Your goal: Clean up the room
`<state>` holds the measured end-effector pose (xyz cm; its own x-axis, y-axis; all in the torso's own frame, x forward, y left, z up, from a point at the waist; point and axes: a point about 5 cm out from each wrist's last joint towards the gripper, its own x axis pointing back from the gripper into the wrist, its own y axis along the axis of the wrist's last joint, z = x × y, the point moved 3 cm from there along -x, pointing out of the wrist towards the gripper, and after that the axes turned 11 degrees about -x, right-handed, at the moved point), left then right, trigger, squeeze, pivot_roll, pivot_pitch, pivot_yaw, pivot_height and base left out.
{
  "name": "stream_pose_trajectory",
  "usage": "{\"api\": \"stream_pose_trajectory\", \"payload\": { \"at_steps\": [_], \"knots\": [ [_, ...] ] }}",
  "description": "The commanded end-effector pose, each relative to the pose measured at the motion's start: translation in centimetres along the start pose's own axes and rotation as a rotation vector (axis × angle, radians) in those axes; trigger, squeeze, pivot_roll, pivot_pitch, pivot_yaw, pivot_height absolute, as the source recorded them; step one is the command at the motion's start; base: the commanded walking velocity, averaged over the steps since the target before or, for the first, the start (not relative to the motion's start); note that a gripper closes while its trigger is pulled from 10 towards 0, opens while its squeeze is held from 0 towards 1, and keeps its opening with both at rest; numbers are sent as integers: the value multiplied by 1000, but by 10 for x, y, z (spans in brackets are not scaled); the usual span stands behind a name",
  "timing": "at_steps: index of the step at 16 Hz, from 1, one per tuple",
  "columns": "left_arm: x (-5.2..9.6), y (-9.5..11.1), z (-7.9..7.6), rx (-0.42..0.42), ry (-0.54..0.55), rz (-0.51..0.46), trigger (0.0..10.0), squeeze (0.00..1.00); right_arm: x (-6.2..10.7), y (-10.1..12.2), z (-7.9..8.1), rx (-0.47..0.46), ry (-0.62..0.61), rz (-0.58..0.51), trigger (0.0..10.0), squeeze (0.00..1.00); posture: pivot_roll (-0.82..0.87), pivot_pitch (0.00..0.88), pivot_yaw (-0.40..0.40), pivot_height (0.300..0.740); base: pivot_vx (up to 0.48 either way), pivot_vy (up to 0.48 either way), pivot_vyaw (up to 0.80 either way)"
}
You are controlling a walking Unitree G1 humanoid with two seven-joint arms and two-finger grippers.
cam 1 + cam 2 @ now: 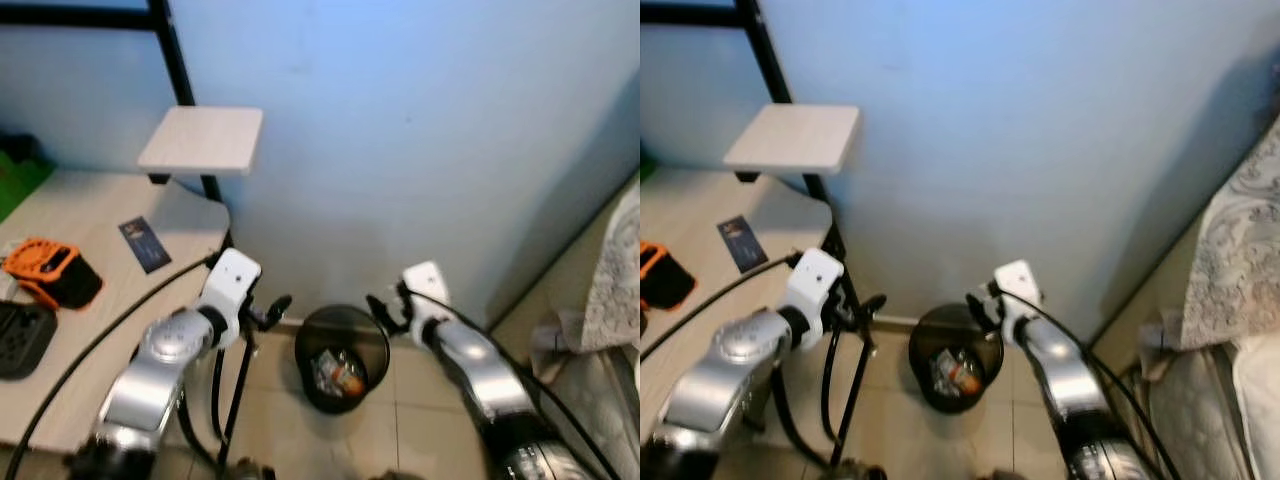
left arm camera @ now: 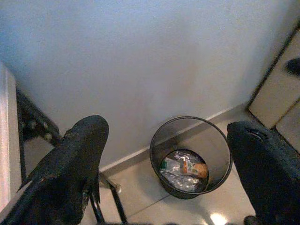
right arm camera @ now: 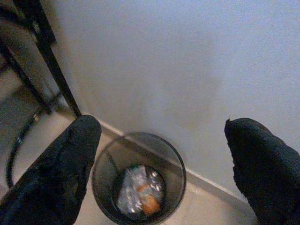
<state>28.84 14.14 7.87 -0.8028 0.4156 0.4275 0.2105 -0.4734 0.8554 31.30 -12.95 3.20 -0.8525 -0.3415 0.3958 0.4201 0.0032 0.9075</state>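
Both my grippers, left [image 1: 272, 312] and right [image 1: 384, 312], hang spread and empty above the bin [image 1: 342, 358], lower centre; next, I fetch more litter.

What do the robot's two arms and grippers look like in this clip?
Both arms are glossy silver tubes with white housings at the wrists. The left gripper and right gripper each have two long black fingers. Black cables run along both arms.

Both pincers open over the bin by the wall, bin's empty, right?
Not empty. The black mesh bin by the wall already holds crumpled wrappers, as the left wrist view shows. The rest stands: left pincer and right pincer are both open above it.
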Motion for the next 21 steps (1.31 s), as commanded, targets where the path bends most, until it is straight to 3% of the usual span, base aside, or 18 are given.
{"api": "stream_pose_trajectory", "payload": {
  "at_steps": [1, 3, 5, 6, 7, 9, 11, 12, 15, 19, 21],
  "knots": [
    [4, 1, -2, -1, 11, 1, 10000, 0, 7, 21, 8, -6, 28, -59, 10000, 0, -88, 11, 51, 740, 0, 0, 0],
    [9, 5, -1, 6, 46, -16, 10000, 0, 15, 29, 17, -22, 63, -67, 10000, 0, -86, 1, 55, 740, 0, 0, 0],
    [18, 16, 8, 57, 160, -67, 10000, 0, 27, 50, 16, -121, -17, -204, 10000, 0, -80, 0, 48, 740, 0, 0, 0],
    [21, 16, 13, 67, 216, -70, 10000, 0, 35, 55, 15, -90, -25, -268, 10000, 0, -78, 0, 46, 740, 0, 0, 0],
    [23, 17, 15, 65, 252, -82, 10000, 0, 40, 47, 11, -74, -72, -231, 10000, 0, -74, 0, 42, 740, 0, 0, 0],
    [27, 16, 14, 69, 273, -77, 10000, 0, 47, 41, 7, -211, -122, -216, 10000, 0, -72, 0, 40, 740, 0, 0, -744],
    [31, 13, 9, 103, 291, -75, 10000, 0, 53, 35, 1, -235, -184, -206, 10000, 0, -69, 0, 40, 740, 0, 0, -800],
    [32, 12, 8, 71, 292, -60, 10000, 0, 54, 32, -1, -279, -197, -200, 10000, 0, -65, 0, 41, 740, 0, 0, -800],
    [34, 7, 12, 102, 306, -41, 10000, 0, 57, 31, 1, -293, -192, -186, 10000, 0, -66, 0, 37, 740, 0, 0, 0],
    [35, 4, 10, 64, 309, -27, 10000, 0, 58, 35, -3, -327, -209, -201, 10000, 0, -61, 0, 14, 740, 0, 0, -800],
    [35, 3, 10, 86, 322, -23, 10000, 0, 59, 33, 0, -303, -193, -185, 10000, 0, -61, 0, 5, 740, 0, 0, -800]
  ]
}}
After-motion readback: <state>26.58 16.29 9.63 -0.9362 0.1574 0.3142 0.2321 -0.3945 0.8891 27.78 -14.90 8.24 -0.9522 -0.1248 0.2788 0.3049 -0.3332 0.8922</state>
